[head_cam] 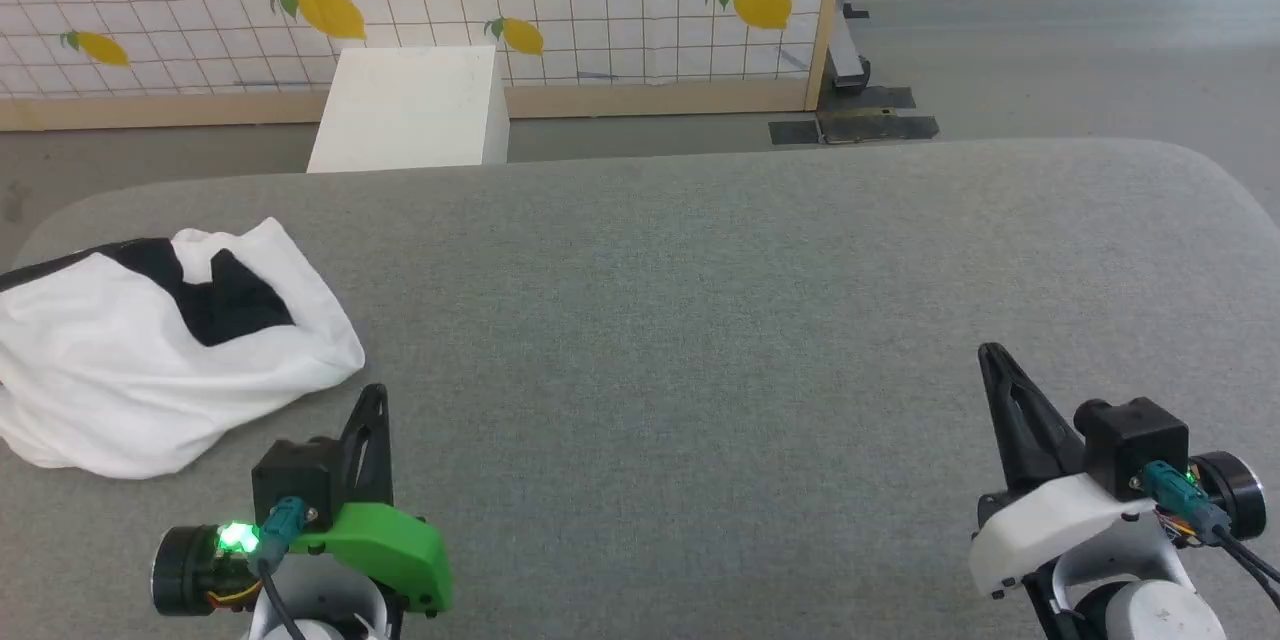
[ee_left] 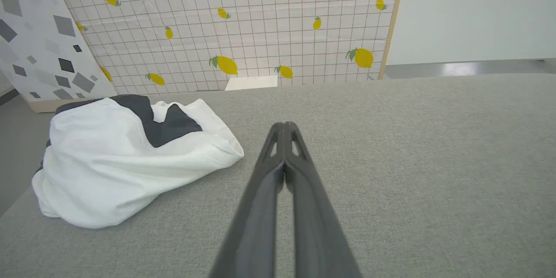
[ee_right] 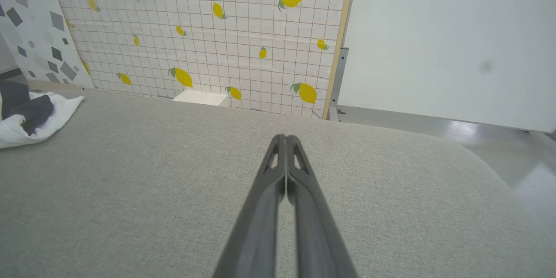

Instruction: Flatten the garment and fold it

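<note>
The garment [head_cam: 150,360] lay crumpled at the left end of the grey surface [head_cam: 700,320], white cloth around a black part. The left wrist view showed its far side reaching the surface's edge, which the head view cut off. The left tool [head_cam: 374,392] was clenched on nothing, near the garment. The right tool [head_cam: 990,352] was clenched too, well apart. Between them was open room, up to the rounded right corner.

The left end effector [head_cam: 374,398] sits low on the left, its two dark fingers pressed together and pointing forward, its wrist cased in green. The right end effector [head_cam: 993,358] mirrors it on the right, fingers likewise closed tight, wrist cased in white.
</note>
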Available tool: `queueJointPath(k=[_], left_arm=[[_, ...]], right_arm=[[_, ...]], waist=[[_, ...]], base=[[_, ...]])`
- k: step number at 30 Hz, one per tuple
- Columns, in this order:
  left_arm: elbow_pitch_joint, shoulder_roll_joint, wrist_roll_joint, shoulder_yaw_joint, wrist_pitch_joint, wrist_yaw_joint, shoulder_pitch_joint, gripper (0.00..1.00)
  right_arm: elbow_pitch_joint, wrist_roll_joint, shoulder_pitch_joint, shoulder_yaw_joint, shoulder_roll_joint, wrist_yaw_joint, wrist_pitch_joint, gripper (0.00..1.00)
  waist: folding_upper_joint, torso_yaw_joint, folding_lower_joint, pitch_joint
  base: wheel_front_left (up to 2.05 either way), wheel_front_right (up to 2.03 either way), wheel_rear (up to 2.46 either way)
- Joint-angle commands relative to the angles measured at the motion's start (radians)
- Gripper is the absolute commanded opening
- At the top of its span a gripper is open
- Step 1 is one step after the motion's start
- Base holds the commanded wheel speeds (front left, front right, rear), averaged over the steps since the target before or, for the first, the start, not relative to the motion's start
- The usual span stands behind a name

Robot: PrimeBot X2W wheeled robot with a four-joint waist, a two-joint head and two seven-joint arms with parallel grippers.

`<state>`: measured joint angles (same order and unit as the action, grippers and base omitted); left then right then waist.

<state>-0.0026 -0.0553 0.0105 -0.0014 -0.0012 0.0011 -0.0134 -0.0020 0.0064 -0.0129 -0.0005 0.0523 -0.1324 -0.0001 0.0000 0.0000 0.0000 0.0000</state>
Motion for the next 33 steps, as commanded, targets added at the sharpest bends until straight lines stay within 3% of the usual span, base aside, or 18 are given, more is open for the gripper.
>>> queueJointPath(k=[1, 18, 19, 33], left_arm=[[0.003, 0.005, -0.010, 0.001, 0.001, -0.001, 0.013, 0.00], [0.003, 0.005, -0.010, 0.001, 0.001, -0.001, 0.013, 0.00], [0.000, 0.000, 0.000, 0.000, 0.000, 0.000, 0.000, 1.00], [-0.006, 0.000, 0.005, -0.006, -0.020, -0.006, -0.006, 1.00]], right_arm=[[0.002, -0.006, 0.013, 0.000, -0.002, 0.002, 0.000, 0.00], [0.002, -0.006, 0.013, 0.000, -0.002, 0.002, 0.000, 0.00], [0.000, 0.000, 0.000, 0.000, 0.000, 0.000, 0.000, 1.00], [0.000, 0.020, 0.013, -0.035, 0.000, 0.000, -0.020, 1.00]], waist=[[0.0000, 0.000, 0.0000, 0.000], [0.0000, 0.000, 0.0000, 0.000], [0.0000, 0.000, 0.0000, 0.000], [0.0000, 0.000, 0.0000, 0.000]], base=[[0.00, 0.00, 0.00], [0.00, 0.00, 0.00], [0.00, 0.00, 0.00], [0.00, 0.00, 0.00]])
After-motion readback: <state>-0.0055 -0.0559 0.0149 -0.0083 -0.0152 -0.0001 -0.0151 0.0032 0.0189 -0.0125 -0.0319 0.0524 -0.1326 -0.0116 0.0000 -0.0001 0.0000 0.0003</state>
